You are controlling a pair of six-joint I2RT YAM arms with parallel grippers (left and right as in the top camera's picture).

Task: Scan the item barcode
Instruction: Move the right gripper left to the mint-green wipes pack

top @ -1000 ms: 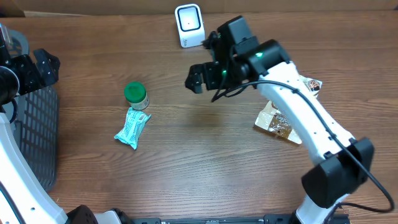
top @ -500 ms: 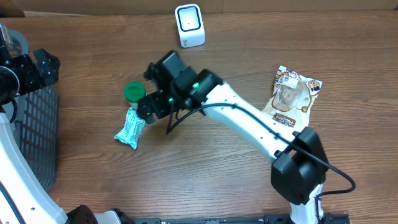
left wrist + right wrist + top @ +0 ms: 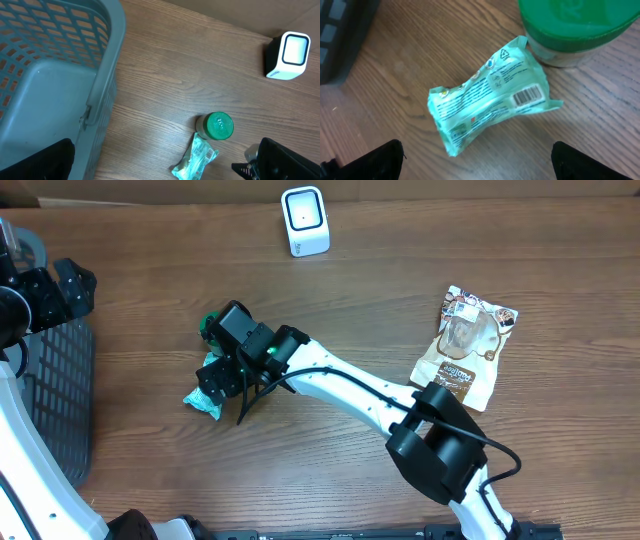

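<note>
A teal snack packet (image 3: 490, 102) lies flat on the wooden table with its barcode (image 3: 527, 95) facing up. A green-lidded jar (image 3: 580, 30) touches its upper end. My right gripper (image 3: 480, 165) hovers open just over the packet's lower end, with a fingertip on either side and nothing held. From overhead, the right gripper (image 3: 215, 375) covers most of the packet (image 3: 203, 400) and part of the jar (image 3: 210, 323). The white scanner (image 3: 305, 220) stands at the table's far edge. At the far left, my left gripper (image 3: 72, 285) is open and empty over the basket.
A grey mesh basket (image 3: 55, 395) fills the left edge and looms large in the left wrist view as basket (image 3: 55, 75). A brown snack bag (image 3: 466, 345) lies to the right. The right arm (image 3: 350, 390) stretches diagonally across the middle of the table.
The right arm swung from beside the scanner, left and down across the table, until its gripper came low over the teal packet. The left arm has not moved.
</note>
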